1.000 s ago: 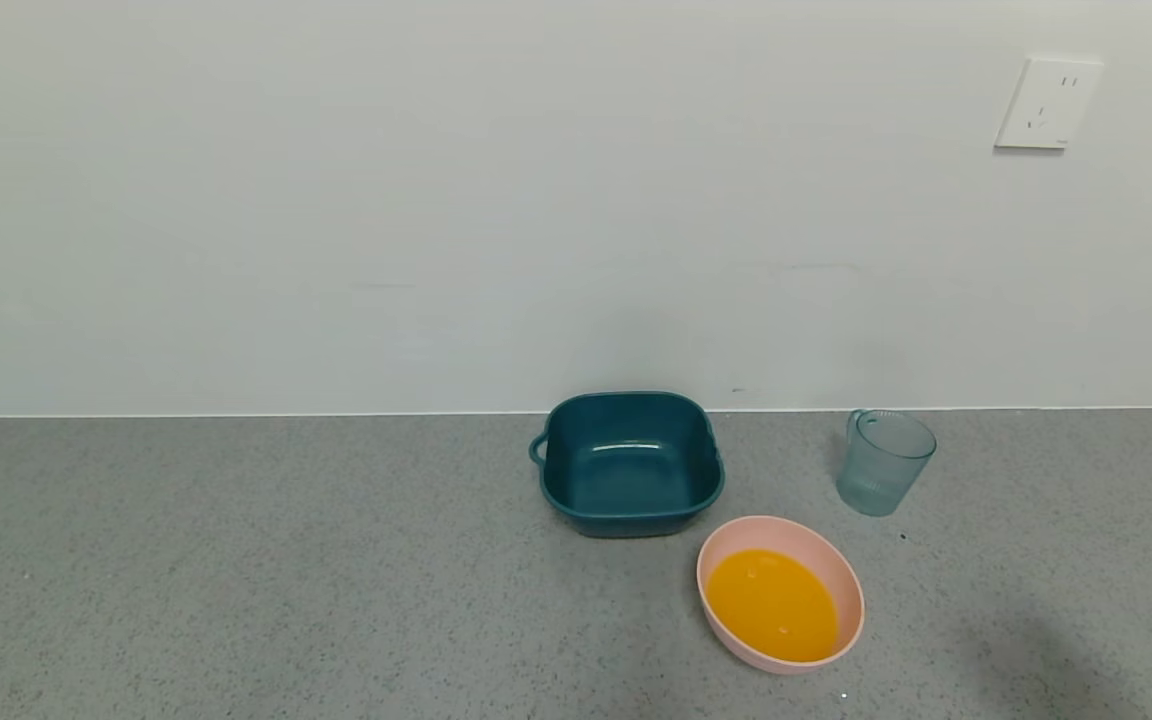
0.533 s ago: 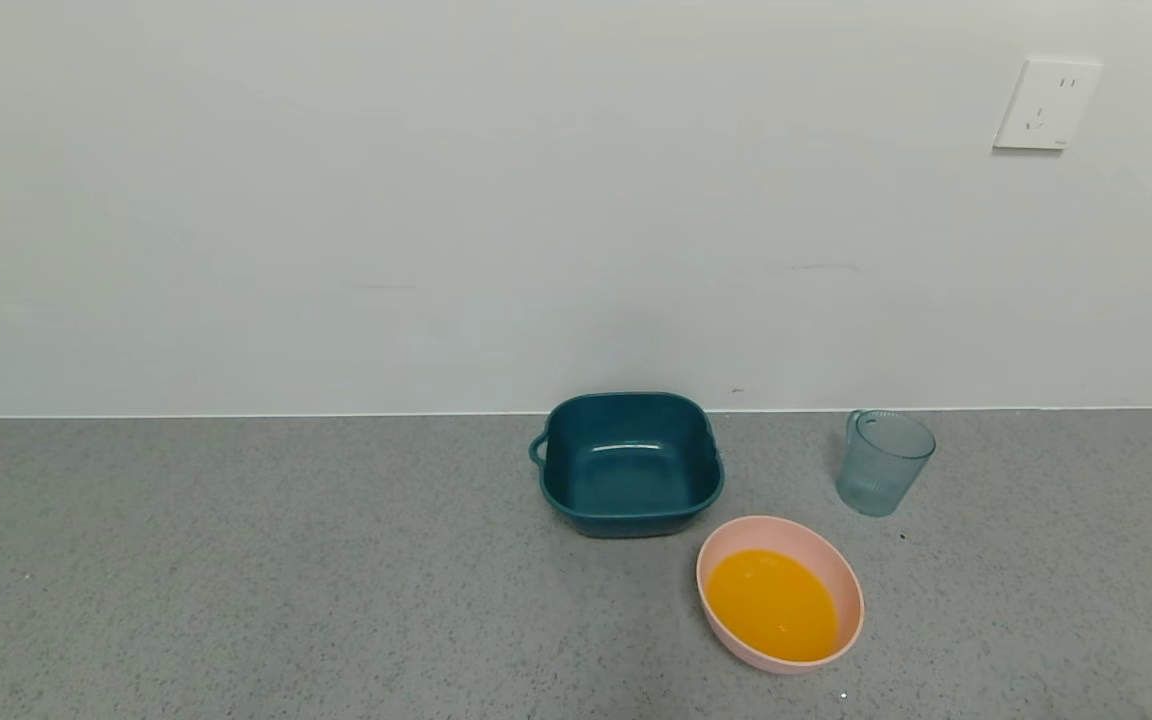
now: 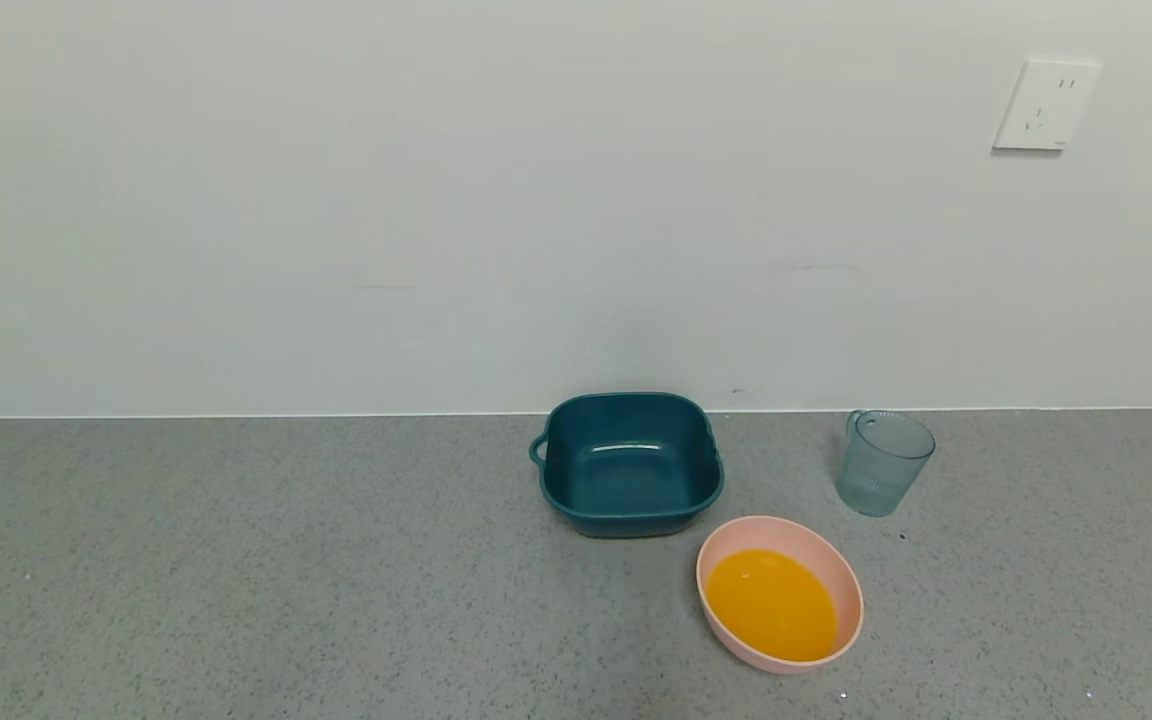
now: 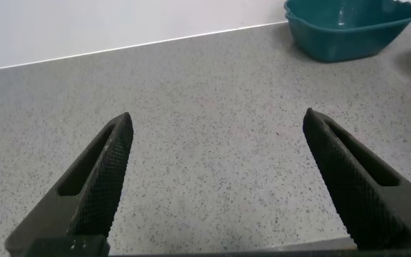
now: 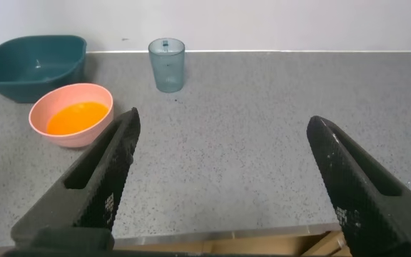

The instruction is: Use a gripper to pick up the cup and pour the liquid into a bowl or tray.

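1. Cup (image 3: 883,462) upright, empty, behind the pink bowl (image 3: 841,580), apart.
2. Orange liquid (image 3: 772,604) sits in that bowl.
3. Right gripper (image 5: 220,178) and left gripper (image 4: 216,182): both spread wide, holding nothing, well short of the bowl.

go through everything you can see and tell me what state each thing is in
cup: upright, empty, standing alone by the wall.
liquid: pooled in the pink bowl.
pink bowl: upright, holding the liquid.
teal tub: upright, empty.
left gripper: open, holding nothing.
right gripper: open, holding nothing, apart from the cup.
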Robot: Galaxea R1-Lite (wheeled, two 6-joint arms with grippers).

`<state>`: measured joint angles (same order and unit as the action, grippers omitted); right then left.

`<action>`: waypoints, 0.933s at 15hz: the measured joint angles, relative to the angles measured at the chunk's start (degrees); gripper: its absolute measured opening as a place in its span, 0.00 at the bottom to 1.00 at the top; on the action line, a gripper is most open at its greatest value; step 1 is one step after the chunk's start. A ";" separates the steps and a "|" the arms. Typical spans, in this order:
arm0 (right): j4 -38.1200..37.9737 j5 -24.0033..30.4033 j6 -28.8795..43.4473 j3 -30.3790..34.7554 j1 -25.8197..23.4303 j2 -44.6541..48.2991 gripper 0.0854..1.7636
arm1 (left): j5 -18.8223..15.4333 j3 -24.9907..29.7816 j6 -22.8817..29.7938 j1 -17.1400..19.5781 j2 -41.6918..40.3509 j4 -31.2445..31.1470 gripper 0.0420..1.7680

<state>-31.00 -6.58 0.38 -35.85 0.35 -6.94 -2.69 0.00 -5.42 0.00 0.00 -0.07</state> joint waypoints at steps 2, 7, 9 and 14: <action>0.49 0.00 -0.02 3.56 -0.24 3.55 0.96 | -0.02 0.00 0.00 0.00 0.00 -0.02 0.97; 18.65 0.78 -0.28 20.09 -0.35 6.72 0.96 | -0.02 0.00 0.00 0.00 0.00 -0.02 0.97; 24.47 3.15 -1.74 26.30 -0.35 6.94 0.96 | 0.00 0.00 0.00 0.00 0.00 -0.02 0.97; 25.86 6.14 -2.28 32.70 -0.35 7.01 0.96 | -0.02 0.00 0.00 0.00 0.00 -0.02 0.97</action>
<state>-5.14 -0.44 -1.90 -3.16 0.00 0.07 -2.72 0.00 -5.42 0.00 0.00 -0.10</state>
